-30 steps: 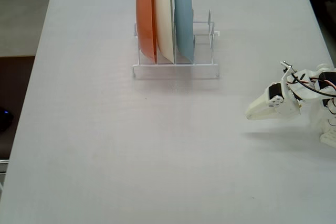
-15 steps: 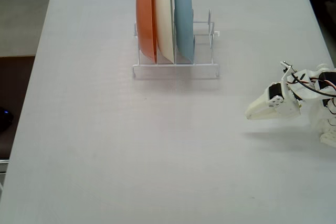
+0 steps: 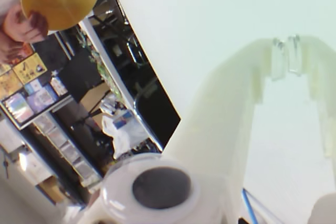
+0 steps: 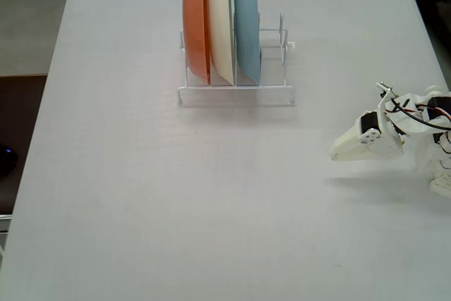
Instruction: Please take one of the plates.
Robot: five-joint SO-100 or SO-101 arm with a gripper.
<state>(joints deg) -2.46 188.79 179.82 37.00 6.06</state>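
Three plates stand in a rack on the tabletop.
The cream plate (image 4: 221,22) stands upright in the white rack (image 4: 236,91), between the orange plate (image 4: 196,22) and blue plate (image 4: 247,22), far side of the tabletop (image 4: 141,188). The end effector (image 4: 334,154) sits well apart at the right, fingertips pressed together, empty.

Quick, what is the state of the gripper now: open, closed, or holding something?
Gripper: closed, fingertips together, holding nothing; it is far from the plates in the rack.

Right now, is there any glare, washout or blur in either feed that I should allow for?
Wrist view: the table is blown out almost to white, and the pale pincer fades into it, close and soft. Fixed view: the light is even and fairly sharp, the rack casts only a faint shadow, and the middle plate looks cream.
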